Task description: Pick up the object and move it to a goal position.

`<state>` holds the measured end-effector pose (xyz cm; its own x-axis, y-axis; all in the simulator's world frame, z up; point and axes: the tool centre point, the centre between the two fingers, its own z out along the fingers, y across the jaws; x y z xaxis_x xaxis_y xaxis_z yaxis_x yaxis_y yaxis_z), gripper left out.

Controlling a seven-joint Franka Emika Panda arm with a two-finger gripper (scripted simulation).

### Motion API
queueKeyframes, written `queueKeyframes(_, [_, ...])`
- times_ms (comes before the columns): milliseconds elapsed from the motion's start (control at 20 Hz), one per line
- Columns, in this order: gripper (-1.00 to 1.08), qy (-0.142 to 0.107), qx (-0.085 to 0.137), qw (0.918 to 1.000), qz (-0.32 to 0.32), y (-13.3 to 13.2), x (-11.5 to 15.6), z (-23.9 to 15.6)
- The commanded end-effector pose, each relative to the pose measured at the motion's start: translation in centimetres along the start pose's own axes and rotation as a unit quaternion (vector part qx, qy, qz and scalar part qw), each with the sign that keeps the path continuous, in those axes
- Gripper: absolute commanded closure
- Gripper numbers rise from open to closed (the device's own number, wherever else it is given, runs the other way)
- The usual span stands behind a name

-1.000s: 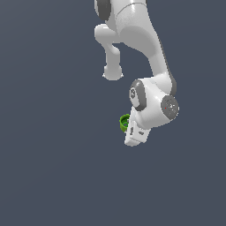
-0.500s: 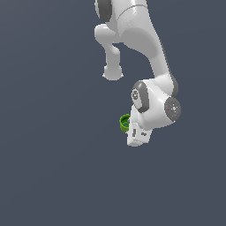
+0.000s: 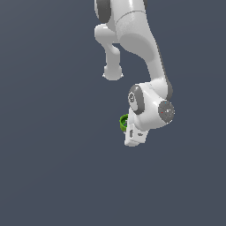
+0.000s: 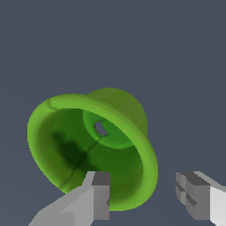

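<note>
Grey fingertips (image 4: 99,194) of my gripper (image 4: 145,194) stand apart, clamping nothing. One pad overlaps the flared rim of the bright green cup-like cylinder (image 4: 95,145), the other sits clear beside it. Risk: closing now probably pinches only the rim wall, so the cup tips or squirts out. In the exterior view the cup (image 3: 123,122) peeks out beside my white wrist; bare dark surface all round, no edges, plenty of room.

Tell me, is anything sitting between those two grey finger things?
In the wrist view, part of the green cup's rim sits between the fingertips of the gripper; the remaining gap is bare.
</note>
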<state>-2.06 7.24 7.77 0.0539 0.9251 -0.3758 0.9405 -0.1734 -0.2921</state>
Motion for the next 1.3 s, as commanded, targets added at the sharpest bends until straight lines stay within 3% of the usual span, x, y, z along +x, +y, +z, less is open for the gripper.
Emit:
queueKeyframes(0, [-0.2,0.0,0.0,1.0,0.0,0.0,0.0,0.5])
queueKeyframes(50, [-0.2,0.0,0.0,1.0,-0.001,0.0,0.0,0.5])
queueKeyframes(100, [1.08,0.0,0.0,1.0,-0.001,0.0,0.0,0.5])
queueKeyframes(800, [1.08,0.0,-0.001,1.0,0.0,-0.1,-0.5,0.2])
queueKeyframes(1250, [1.08,0.0,-0.001,1.0,0.0,-1.1,-5.6,-1.5])
